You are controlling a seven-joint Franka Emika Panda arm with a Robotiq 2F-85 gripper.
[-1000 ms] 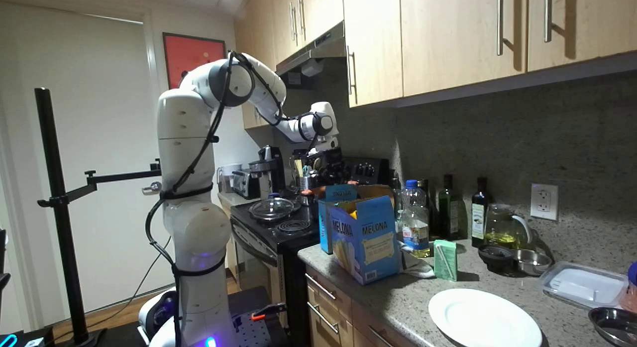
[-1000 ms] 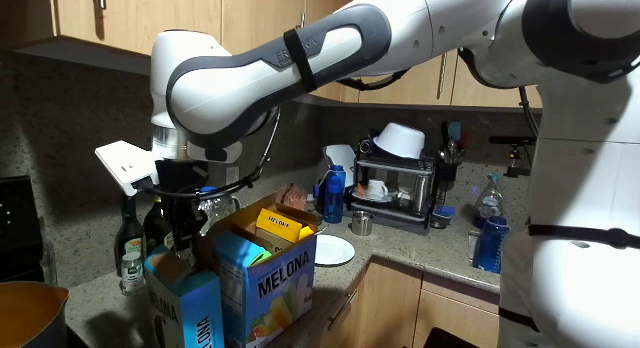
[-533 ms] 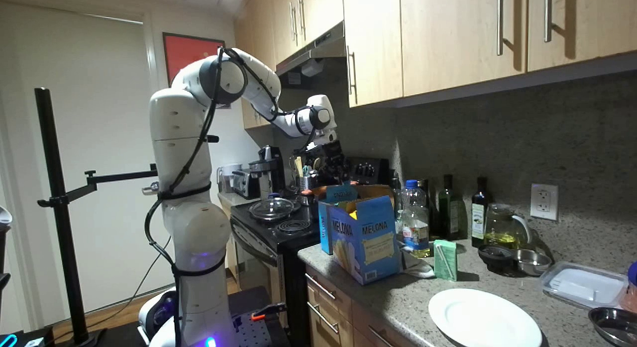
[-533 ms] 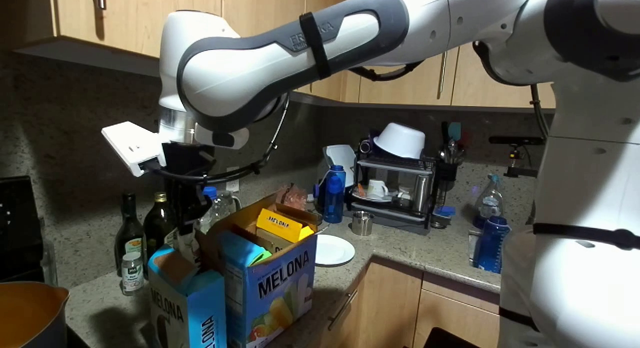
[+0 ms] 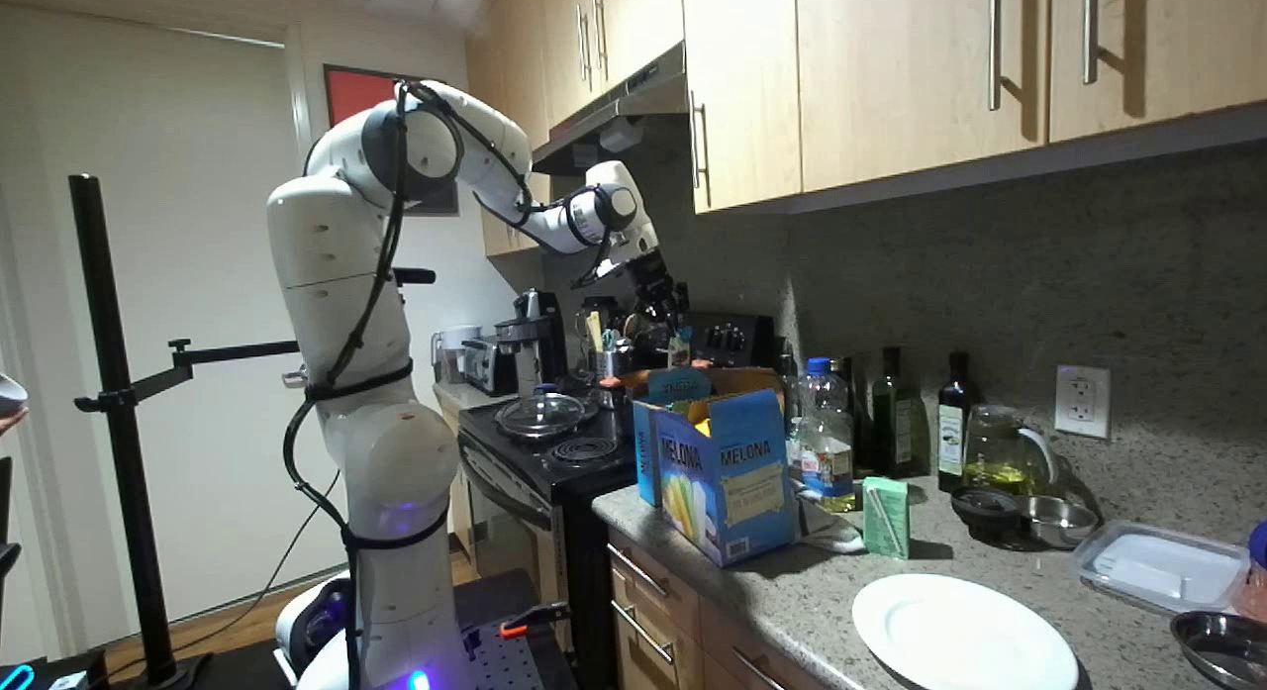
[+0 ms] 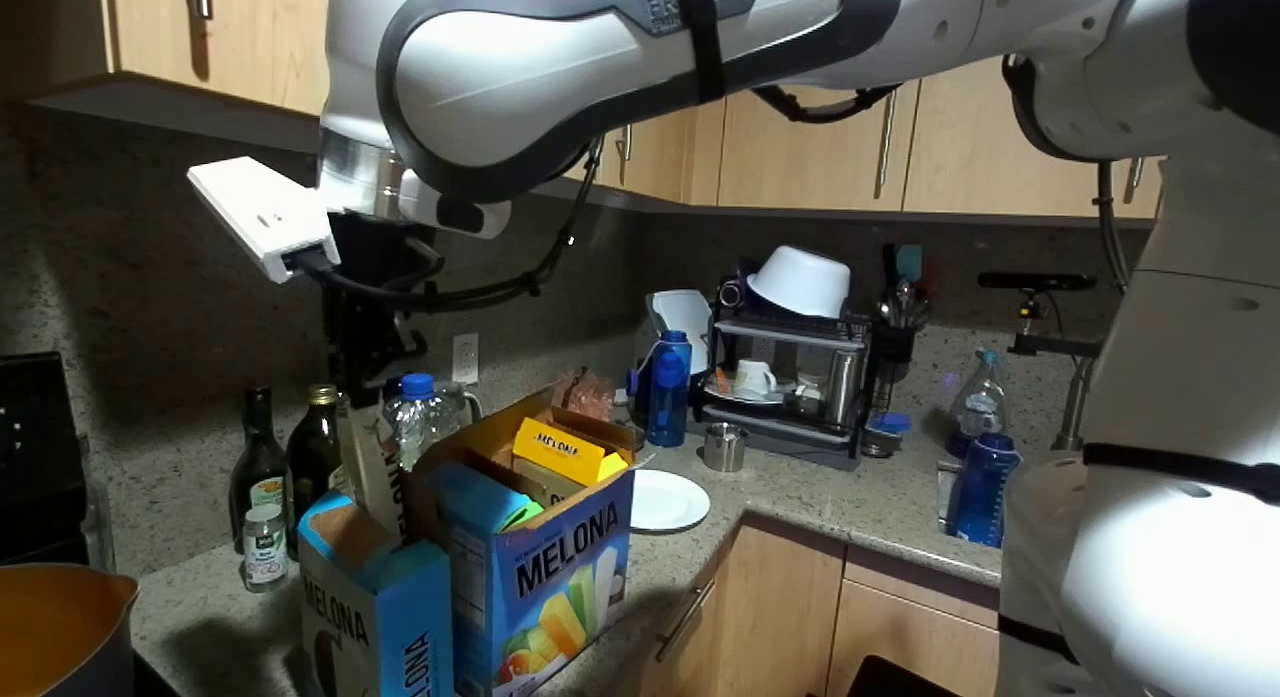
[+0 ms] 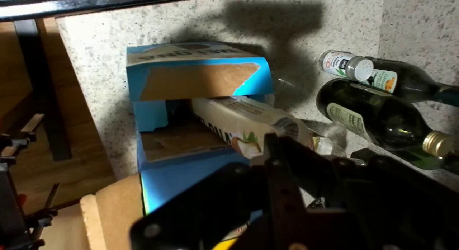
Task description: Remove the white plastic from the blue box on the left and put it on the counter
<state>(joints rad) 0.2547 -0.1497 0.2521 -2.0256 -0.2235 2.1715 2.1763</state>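
Observation:
The white plastic wrapper with MELONA print [image 7: 229, 122] sticks up at a slant out of the smaller blue box [image 7: 165, 70] in the wrist view. Its lower end is hidden inside the box. My gripper [image 7: 260, 151] is shut on the wrapper's upper end. In an exterior view the gripper [image 6: 372, 392] holds the wrapper [image 6: 372, 467] above the left blue box [image 6: 375, 607], which stands upright with its top open. The wrapper's top [image 5: 679, 351] also shows in an exterior view. The speckled counter [image 6: 210, 622] lies under the boxes.
A larger blue box [image 6: 560, 577] with yellow and blue packs stands right beside the smaller one. Dark bottles [image 6: 312, 447] and a spice jar [image 6: 264, 547] stand behind. An orange pot [image 6: 60, 627] is nearby. A white plate [image 5: 965, 631] lies on the counter.
My gripper has risen, drawing more of the white wrapper up out of the smaller box. That box has shifted slightly toward the larger one. A hand-held bowl entered at an exterior view's edge.

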